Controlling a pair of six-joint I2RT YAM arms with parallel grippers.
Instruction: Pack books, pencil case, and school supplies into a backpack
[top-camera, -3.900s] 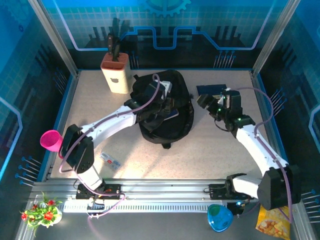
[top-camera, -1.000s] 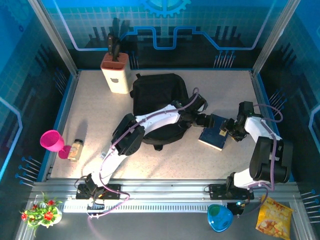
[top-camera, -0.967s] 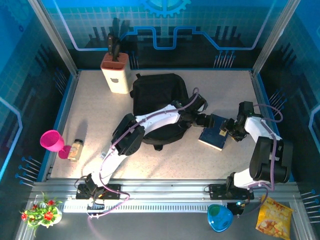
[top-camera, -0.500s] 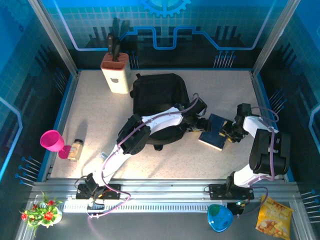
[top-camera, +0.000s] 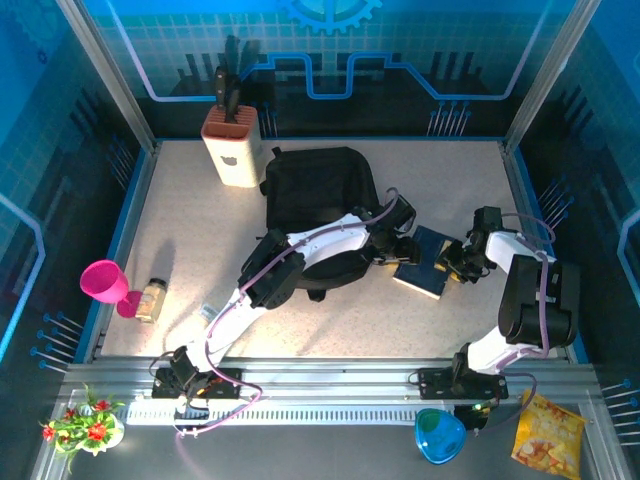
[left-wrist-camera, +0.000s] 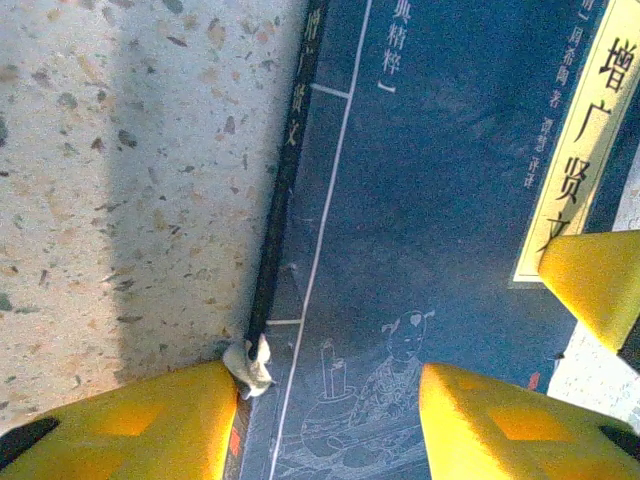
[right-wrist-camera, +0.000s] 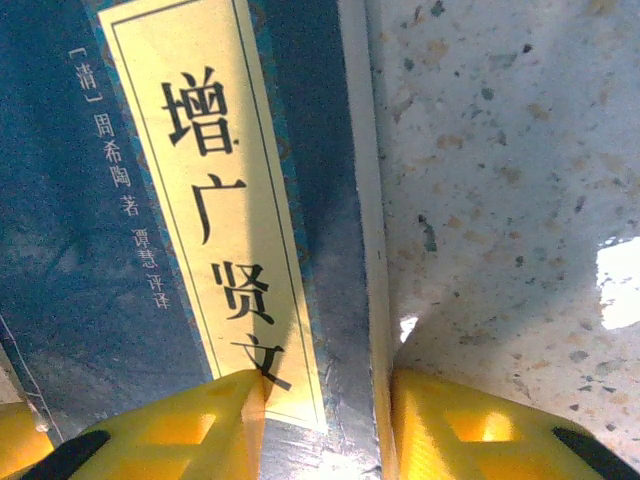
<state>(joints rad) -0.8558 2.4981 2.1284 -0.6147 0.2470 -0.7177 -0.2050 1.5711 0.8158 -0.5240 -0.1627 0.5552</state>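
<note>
A dark blue book (top-camera: 424, 263) with a yellowish label lies flat on the speckled table, just right of the black backpack (top-camera: 315, 200). My left gripper (top-camera: 398, 250) reaches over the backpack to the book's left side. In the left wrist view this gripper (left-wrist-camera: 330, 420) stands open astride the spine of the book (left-wrist-camera: 430, 200), one finger at the spine and the other over the cover. My right gripper (top-camera: 456, 262) (right-wrist-camera: 325, 420) is open astride the opposite edge of the book (right-wrist-camera: 200, 200). One of its fingers rests on the label and the other is against the page edge.
A cream knife block (top-camera: 232, 145) stands at the back left. A pink cup (top-camera: 102, 280) and a small jar (top-camera: 152, 298) sit by the left wall. A blue bowl (top-camera: 438, 435) and a snack bag (top-camera: 548, 440) lie beyond the front rail.
Both grippers have narrowed their jaws around the book's opposite edges. The book has slid slightly left, toward the backpack.
</note>
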